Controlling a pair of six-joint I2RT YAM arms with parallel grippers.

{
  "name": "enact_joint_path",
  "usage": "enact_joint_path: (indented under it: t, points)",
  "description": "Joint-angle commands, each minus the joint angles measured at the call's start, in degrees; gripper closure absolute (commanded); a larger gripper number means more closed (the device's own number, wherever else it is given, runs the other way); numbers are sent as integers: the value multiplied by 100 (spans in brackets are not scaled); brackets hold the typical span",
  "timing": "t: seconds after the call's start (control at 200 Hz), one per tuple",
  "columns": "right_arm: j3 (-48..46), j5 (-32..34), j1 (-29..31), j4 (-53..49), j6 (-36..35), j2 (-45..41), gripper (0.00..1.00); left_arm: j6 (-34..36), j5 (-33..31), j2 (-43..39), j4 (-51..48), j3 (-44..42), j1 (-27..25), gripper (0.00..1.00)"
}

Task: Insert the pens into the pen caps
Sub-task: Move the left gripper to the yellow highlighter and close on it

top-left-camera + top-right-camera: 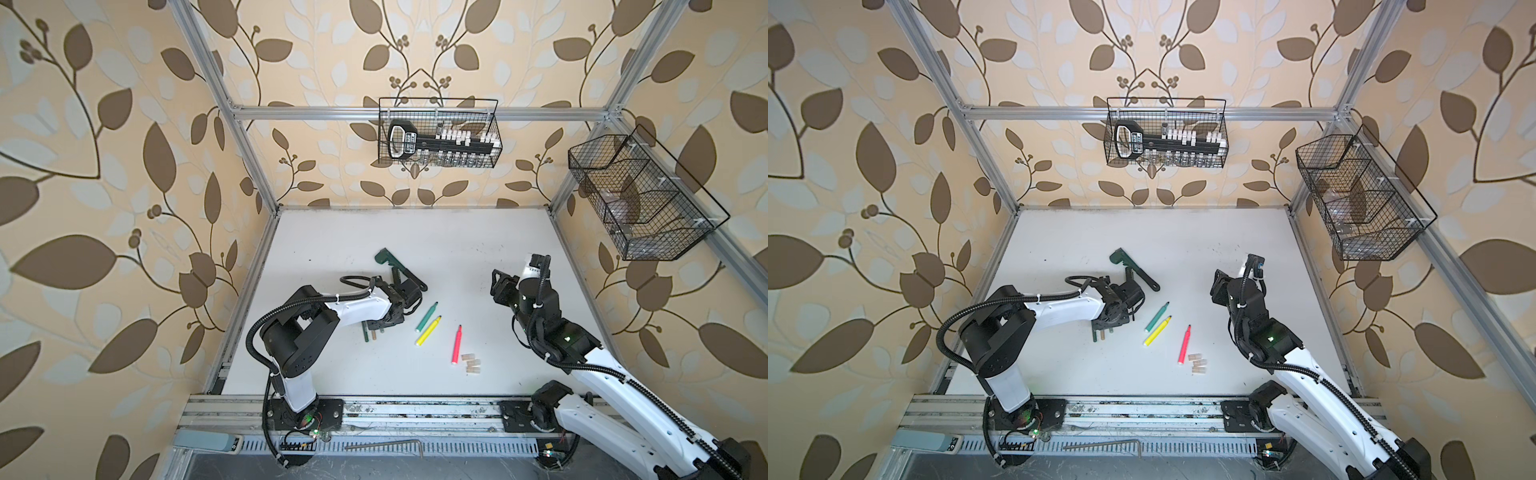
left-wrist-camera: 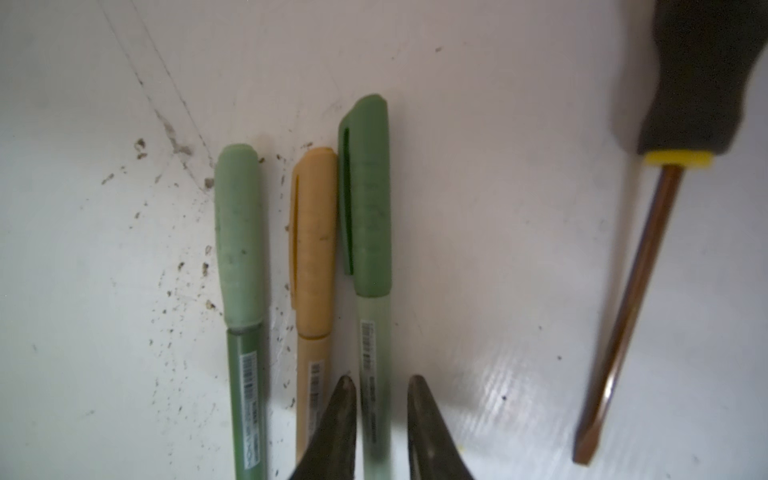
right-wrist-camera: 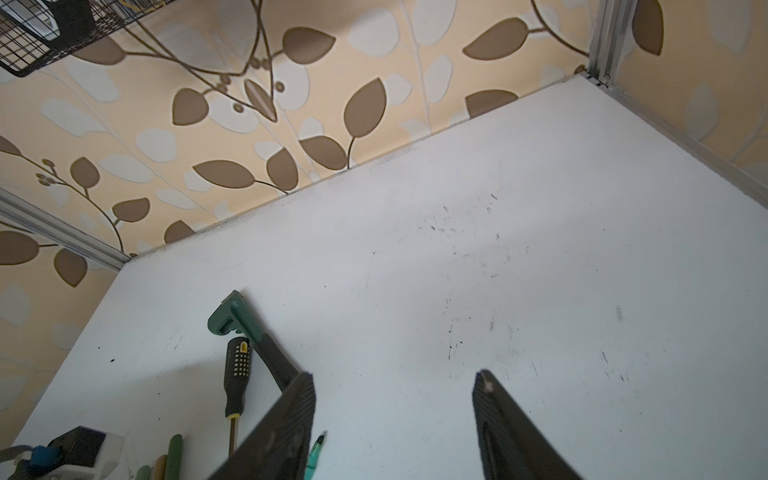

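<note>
Three capped pens lie side by side in the left wrist view: a dark green pen with a pale green cap (image 2: 239, 232), a gold-brown one (image 2: 313, 241) and a grey-green one with a green cap (image 2: 365, 195). My left gripper (image 2: 381, 380) straddles the grey-green barrel, slightly open, with a gap at one finger. In both top views the teal pen (image 1: 426, 316), yellow pen (image 1: 428, 331) and pink pen (image 1: 457, 344) lie uncapped mid-table, with three beige pen caps (image 1: 471, 361) beside the pink one. My right gripper (image 3: 394, 376) hovers open and empty at the right.
A black-handled screwdriver (image 2: 702, 83) lies next to the capped pens, and a dark green wrench (image 1: 399, 268) lies behind the left gripper (image 1: 380, 326). Wire baskets hang on the back wall (image 1: 438, 133) and the right wall (image 1: 640, 199). A hex key (image 1: 386, 446) rests on the front rail.
</note>
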Motion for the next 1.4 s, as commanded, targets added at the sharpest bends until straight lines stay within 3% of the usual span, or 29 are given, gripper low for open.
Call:
enact_joint_path:
  t: [0.0,0.14,0.315,0.57,0.835,1.394]
  points:
    - [53,-58,-17,-77,-18,52,39,97,-736,-485,-284,285,-324,73]
    - [66,-117,-24,-69,0,95,39,393,-1418,-878,-103,308,-966,73]
    - [74,-66,-73,-103,3,86,38,1353,-1253,-1089,883,124,-1604,74]
    - [18,-336,-482,-165,113,26,39,1768,-434,-311,865,652,-1676,78]
    - [-34,-727,-788,-117,193,133,39,1834,-323,247,498,1113,-1786,76]
    - [-23,-751,-819,-137,190,130,40,1698,-30,987,-68,1677,-1788,76]
